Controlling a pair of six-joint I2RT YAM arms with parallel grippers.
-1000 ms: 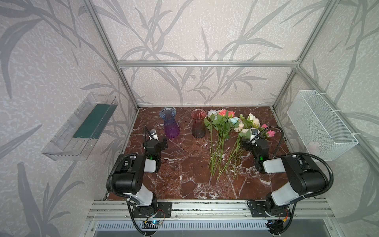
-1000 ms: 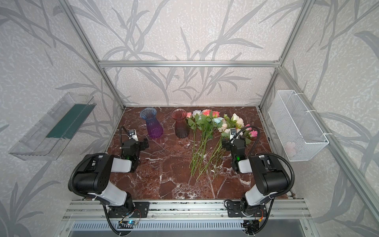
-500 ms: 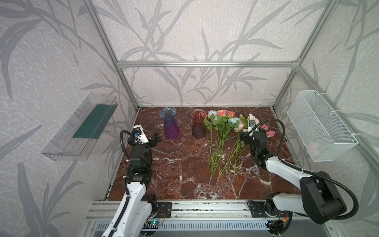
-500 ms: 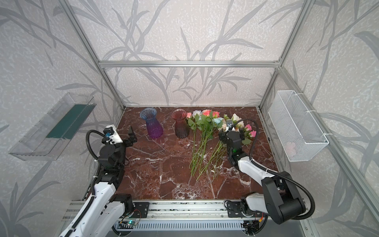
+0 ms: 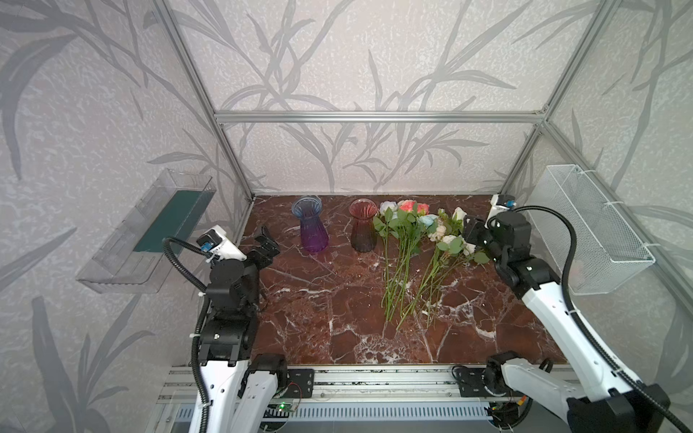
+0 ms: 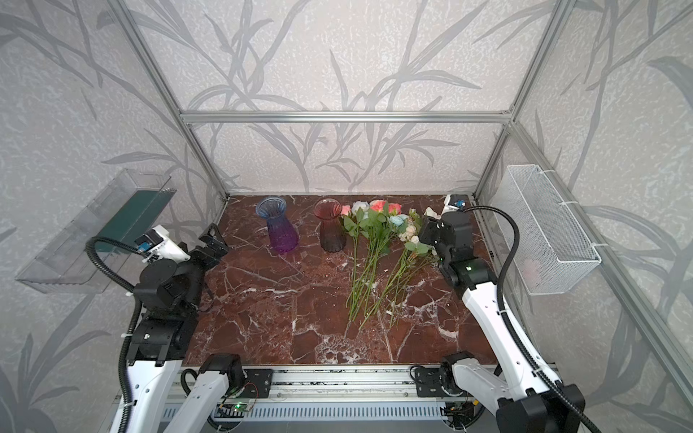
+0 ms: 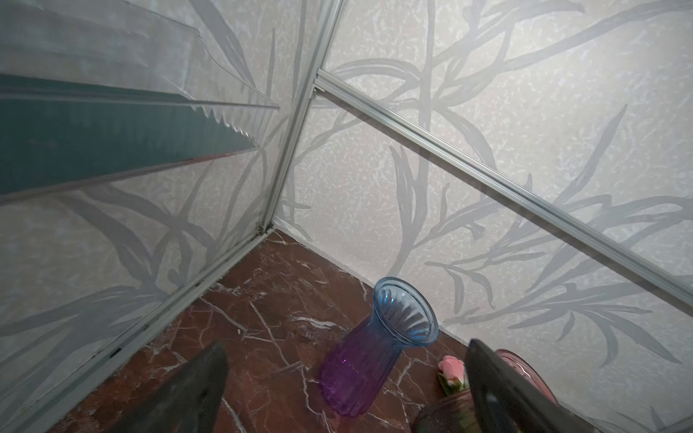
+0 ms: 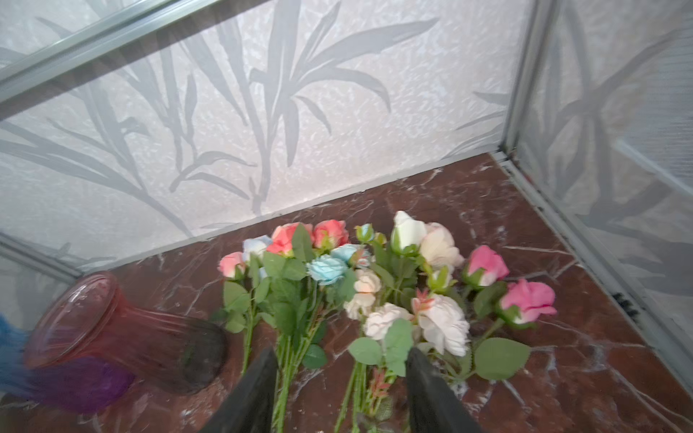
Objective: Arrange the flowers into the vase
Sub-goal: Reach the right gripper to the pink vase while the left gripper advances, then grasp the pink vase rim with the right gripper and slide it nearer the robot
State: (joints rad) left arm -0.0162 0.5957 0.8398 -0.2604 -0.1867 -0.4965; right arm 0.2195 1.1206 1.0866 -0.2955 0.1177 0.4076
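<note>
The red-brown marble counter (image 5: 337, 311) sits inside leaf-patterned walls. The flowers (image 5: 407, 240) lie flat on its back right part in two loose bunches, heads toward the back edge and stems toward the front, just beside the red vase (image 5: 362, 230), which stands upright near the back edge with the blue-and-purple vase (image 5: 313, 228) to its left. My right gripper (image 8: 339, 358) hovers at the right bunch, fingers partly spread and pinching nothing, while my left gripper (image 7: 347, 343) is spread wide and empty near the counter's left edge, facing the blue-and-purple vase.
</note>
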